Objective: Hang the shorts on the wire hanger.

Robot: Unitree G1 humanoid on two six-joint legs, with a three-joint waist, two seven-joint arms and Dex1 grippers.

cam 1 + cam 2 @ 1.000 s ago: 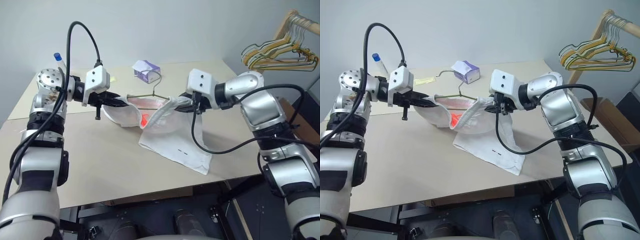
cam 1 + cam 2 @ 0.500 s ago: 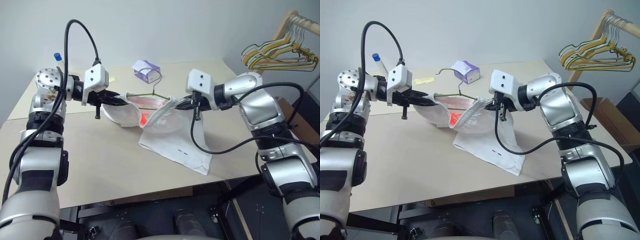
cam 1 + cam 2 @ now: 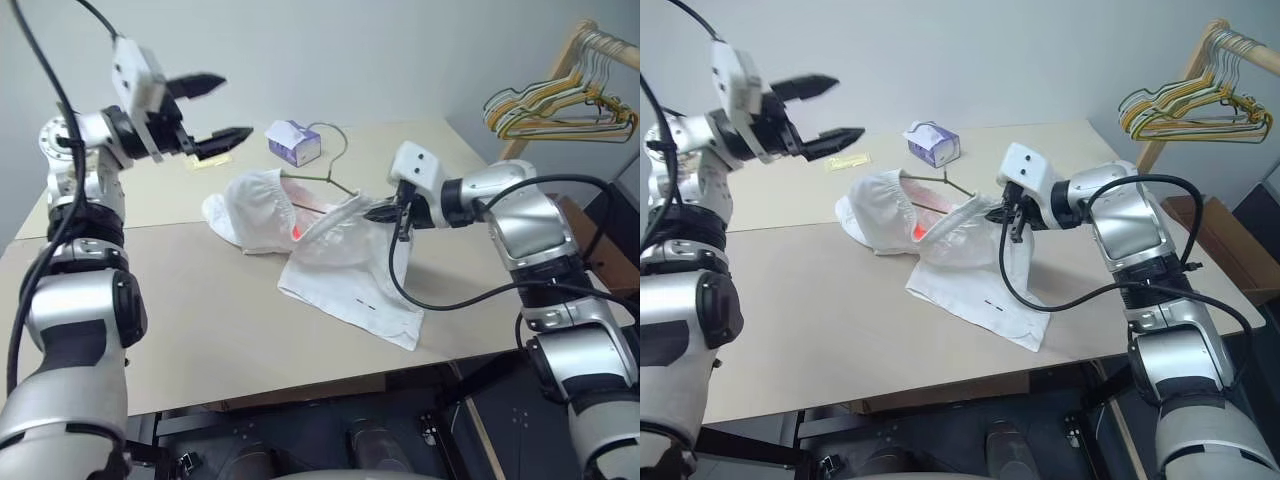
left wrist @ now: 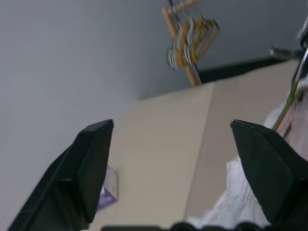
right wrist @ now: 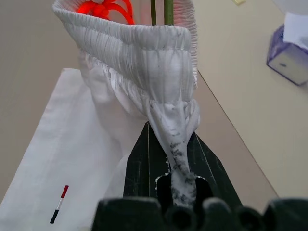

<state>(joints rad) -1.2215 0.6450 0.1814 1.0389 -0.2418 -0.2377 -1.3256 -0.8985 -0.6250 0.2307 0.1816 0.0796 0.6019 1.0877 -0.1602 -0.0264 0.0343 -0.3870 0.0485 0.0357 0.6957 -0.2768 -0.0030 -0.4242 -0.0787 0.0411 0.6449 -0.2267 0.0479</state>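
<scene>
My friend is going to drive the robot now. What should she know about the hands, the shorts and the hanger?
Left gripper: open, empty, raised above the table's far left.
Right gripper: shut on the gathered waistband of the white cloth shorts.
The shorts lie mid-table; the thin olive-grey wire hanger sits partly inside the waistband, hook poking out toward the purple tissue box.
Done: hanger fed into the waistband.
Left: settle the shorts properly on the hanger.

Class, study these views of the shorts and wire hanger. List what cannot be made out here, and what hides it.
- Wire hanger: lower frame hidden inside the shorts, head views.
- Right pincer tips: covered by the pinched waistband, right wrist view.
- Tissue box: mostly behind a left pincer finger, left wrist view.
</scene>
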